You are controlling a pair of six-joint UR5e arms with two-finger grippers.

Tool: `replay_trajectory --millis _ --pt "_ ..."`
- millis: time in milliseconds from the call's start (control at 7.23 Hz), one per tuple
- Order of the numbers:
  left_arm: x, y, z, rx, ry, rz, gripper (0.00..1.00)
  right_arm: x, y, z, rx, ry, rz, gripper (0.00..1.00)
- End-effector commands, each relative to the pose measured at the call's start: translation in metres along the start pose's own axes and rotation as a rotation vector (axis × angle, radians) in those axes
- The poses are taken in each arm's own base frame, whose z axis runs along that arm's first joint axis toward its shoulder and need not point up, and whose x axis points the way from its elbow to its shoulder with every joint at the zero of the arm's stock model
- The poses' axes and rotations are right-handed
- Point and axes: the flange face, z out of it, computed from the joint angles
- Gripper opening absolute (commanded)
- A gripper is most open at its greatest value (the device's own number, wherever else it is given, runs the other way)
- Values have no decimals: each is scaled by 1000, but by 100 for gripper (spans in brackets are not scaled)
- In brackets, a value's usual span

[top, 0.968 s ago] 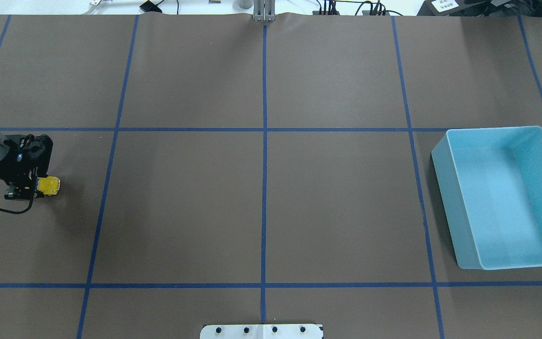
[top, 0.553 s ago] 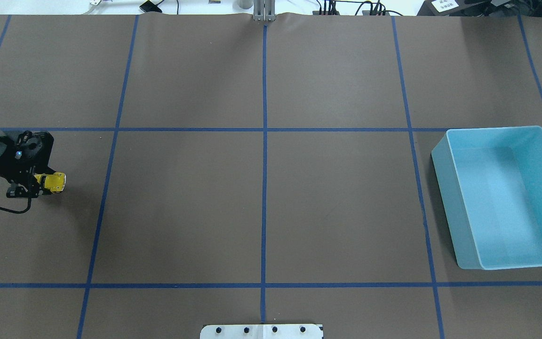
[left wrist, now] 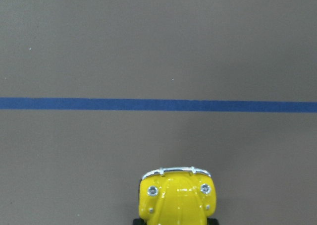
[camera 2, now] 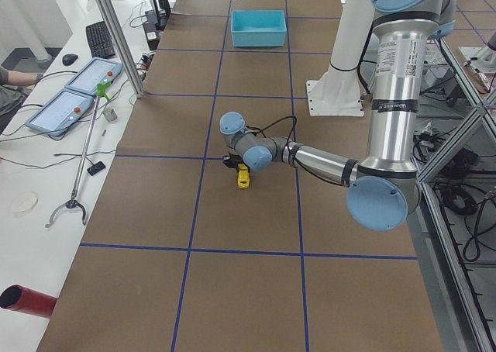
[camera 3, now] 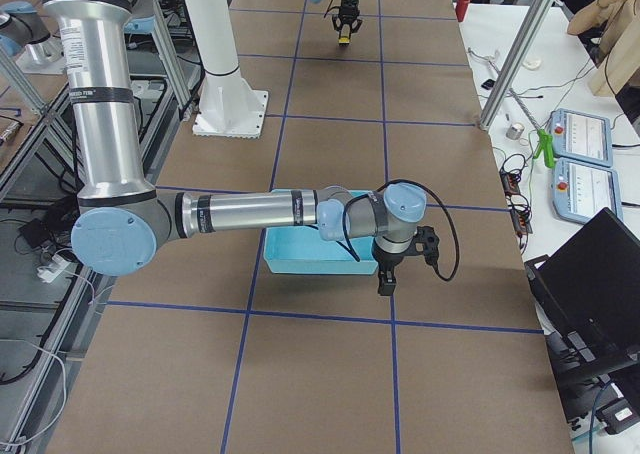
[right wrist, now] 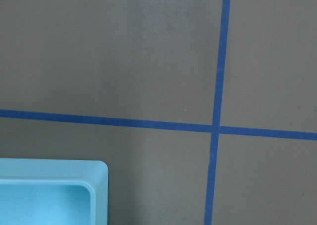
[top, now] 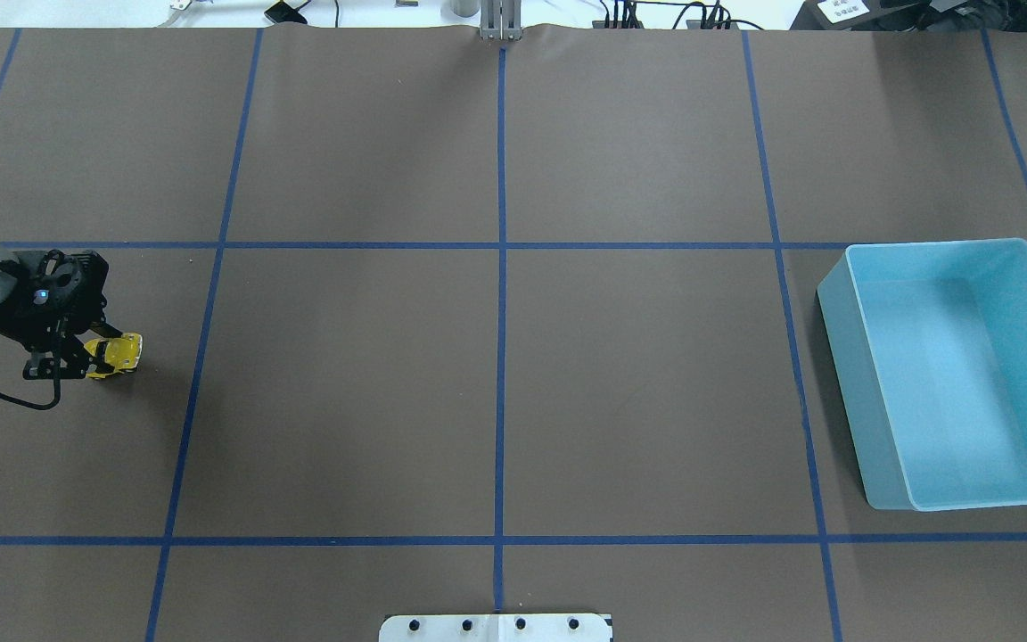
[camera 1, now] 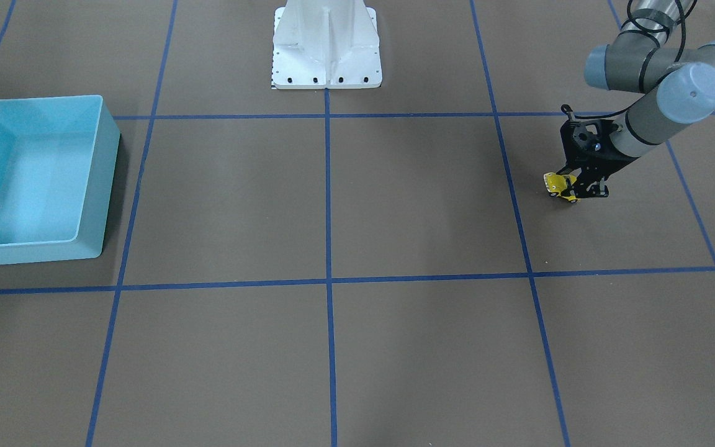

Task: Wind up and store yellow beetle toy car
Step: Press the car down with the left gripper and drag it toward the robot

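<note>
The yellow beetle toy car (top: 119,353) is low over the brown table at the far left, nose toward the middle. My left gripper (top: 96,357) is shut on the car's rear part. It also shows in the front-facing view as a yellow car (camera 1: 561,185). The left wrist view shows only the car's bonnet (left wrist: 176,200) and a blue tape line ahead; I cannot tell whether its wheels touch the table. My right gripper (camera 3: 386,277) hangs by the light blue bin (camera 3: 300,257) and shows only in the exterior right view, so I cannot tell its state.
The light blue bin (top: 852,392) stands empty at the table's right end, far from the car. Blue tape lines divide the brown table (top: 496,357) into squares. The white robot base plate (top: 496,627) sits at the near edge. Control pendants and cables lie off the table's far side.
My left gripper has moved a short way toward the table's middle, carrying the yellow car with it. The bin has not moved.
</note>
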Motion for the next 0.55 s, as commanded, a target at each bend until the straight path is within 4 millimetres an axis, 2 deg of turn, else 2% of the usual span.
replay_trajectory --millis 0,415 --pt "-1 4 5 -6 7 -5 0 0 -3 -5 8 -2 3 100" --pt "-3 10 11 -16 15 -14 0 3 0 -3 4 0 7 100"
